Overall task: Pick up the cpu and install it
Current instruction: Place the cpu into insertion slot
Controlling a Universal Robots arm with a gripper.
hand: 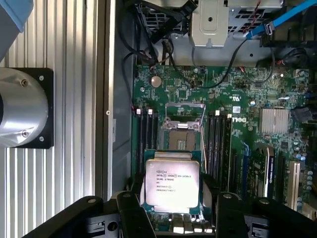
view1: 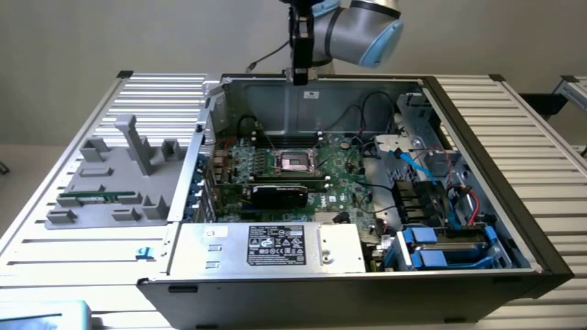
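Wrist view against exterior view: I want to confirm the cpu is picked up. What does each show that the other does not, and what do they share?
Wrist view adds: the cpu, printed lid facing the camera, held between the gripper's black fingers above the motherboard. Exterior view adds: the whole computer case, the grey parts tray on the exterior view's left with a green memory stick in it, and the arm above the case's far wall. Both share: the motherboard and its empty socket.
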